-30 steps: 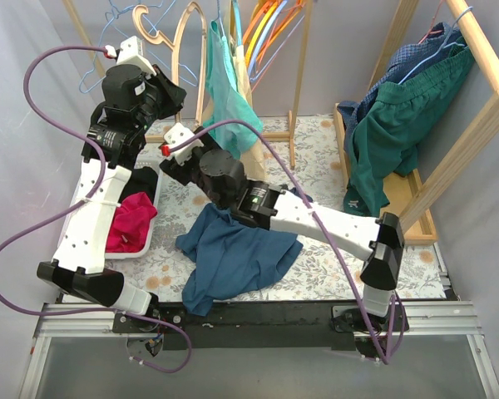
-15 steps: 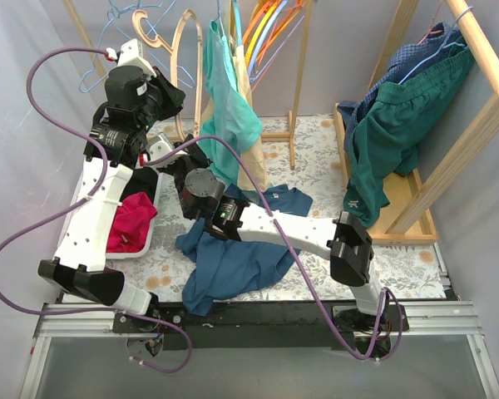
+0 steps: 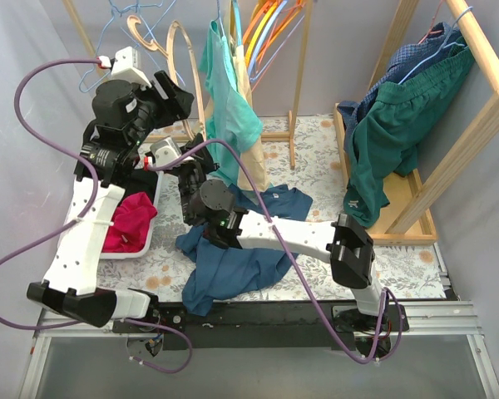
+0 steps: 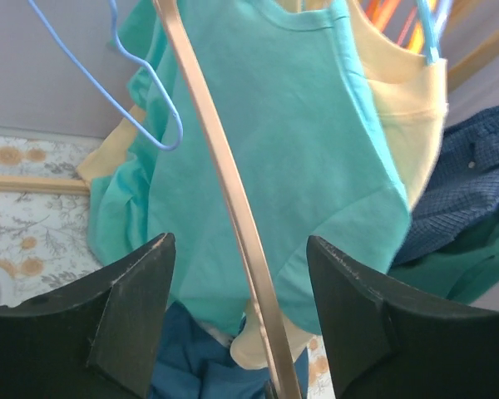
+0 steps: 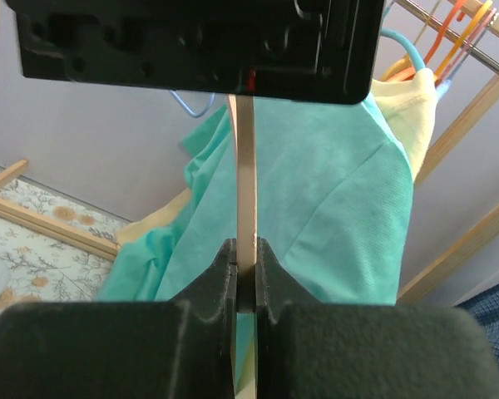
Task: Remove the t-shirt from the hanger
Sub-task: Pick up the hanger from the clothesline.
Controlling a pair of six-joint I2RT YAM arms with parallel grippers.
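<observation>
Overhead, the left gripper (image 3: pixel 173 90) is seen raised above the far left corner of the table (image 3: pixel 316 166). Its jaws are spread wide. The thin arm of the bare wooden hanger (image 4: pixel 219 166) is passed between them and appears to be touched by neither finger, so nothing is held by it. The right gripper (image 5: pixel 239 249) is reached in just below, its jaws pressed shut on the same wooden strip, which is pinched edge-on between the two pads. No cloth is carried by the wooden hanger.

The dark blue t-shirt (image 3: pixel 233 258) is found crumpled on the table towards the middle of the near edge, partly under the right arm and well apart from the hanger. A teal t-shirt (image 3: pixel 233 108) is hung from the rail at the far edge, just beside the held hanger, with a pale yellow garment (image 4: pixel 407 100) hung behind it. A red cloth (image 3: pixel 129 220) is laid in a white tray (image 3: pixel 137 248) at the left edge.
</observation>
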